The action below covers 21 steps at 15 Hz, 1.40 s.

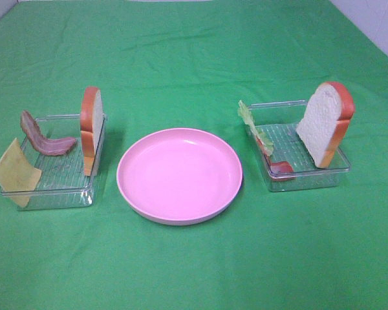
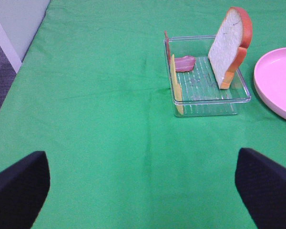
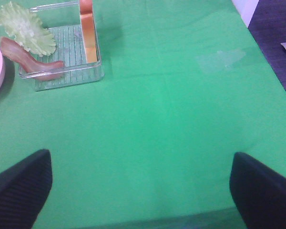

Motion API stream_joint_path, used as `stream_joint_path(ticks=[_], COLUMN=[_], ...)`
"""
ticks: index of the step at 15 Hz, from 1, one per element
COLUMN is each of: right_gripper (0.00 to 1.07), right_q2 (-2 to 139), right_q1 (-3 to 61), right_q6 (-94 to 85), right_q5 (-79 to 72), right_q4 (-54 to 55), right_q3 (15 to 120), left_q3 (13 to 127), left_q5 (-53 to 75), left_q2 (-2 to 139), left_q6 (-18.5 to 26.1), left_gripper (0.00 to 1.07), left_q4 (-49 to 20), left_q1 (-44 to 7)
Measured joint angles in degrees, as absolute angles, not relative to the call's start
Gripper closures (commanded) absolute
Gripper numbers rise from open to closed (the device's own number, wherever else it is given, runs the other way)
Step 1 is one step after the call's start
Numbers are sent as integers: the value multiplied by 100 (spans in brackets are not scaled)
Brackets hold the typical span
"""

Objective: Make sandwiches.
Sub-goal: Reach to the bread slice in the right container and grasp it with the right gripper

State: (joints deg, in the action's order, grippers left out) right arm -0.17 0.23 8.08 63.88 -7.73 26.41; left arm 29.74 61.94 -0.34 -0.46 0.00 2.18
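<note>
Both wide open, gripping nothing — left gripper [image 2: 143, 191] and right gripper [image 3: 140, 191] hover over the green tabletop [image 1: 194, 271]. Nothing stacked yet: cheese [image 1: 16, 173], bacon strip [image 1: 46, 141], bread slice [image 1: 92, 126] in the left tray [image 1: 58, 197] toward the left edge; lettuce [image 1: 249, 117], second bacon strip [image 1: 281, 167], second bread slice [image 1: 320, 126] in the right tray [image 1: 310, 181] toward the right edge — pink plate [image 1: 181, 174] between.

The cloth [image 1: 194, 271] is plain green, the plate [image 1: 179, 174] at centre pink. The left tray [image 1: 55, 197] and right tray [image 1: 310, 177] are clear, floors ribbed. White with orange-brown crusts: the left bread [image 1: 92, 126] and right bread [image 1: 323, 123]. The cheese [image 1: 16, 171] is yellow, the left bacon [image 1: 45, 141] and right bacon [image 1: 281, 166] reddish-brown, the lettuce [image 1: 249, 119] pale green.
</note>
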Motion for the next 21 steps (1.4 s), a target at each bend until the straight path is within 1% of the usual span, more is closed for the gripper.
stream_joint_path(ticks=[10,12,15,18,21], right_gripper=[11,11,11,11,11], right_q2=[-23,52,1026,2601,4412], right_q1=[23,23,23,23,23], right_q6=[808,808,808,808,785], right_q5=[6377,6142,5420,4864,4761], right_q4=[-773,-773,-773,-773,-773], right_q3=[2641,2756,3083,3529,4366], left_q3=[2974,2974,2974,2974,2974], left_q5=[6194,6194,6194,6194,6194], left_q2=[-34,-34,-34,-34,-34], left_q6=[-46,-46,-46,-46,-46], left_gripper=[6,6,6,6,6], left_q4=[0,0,0,0,0], left_q1=[218,218,218,218,218])
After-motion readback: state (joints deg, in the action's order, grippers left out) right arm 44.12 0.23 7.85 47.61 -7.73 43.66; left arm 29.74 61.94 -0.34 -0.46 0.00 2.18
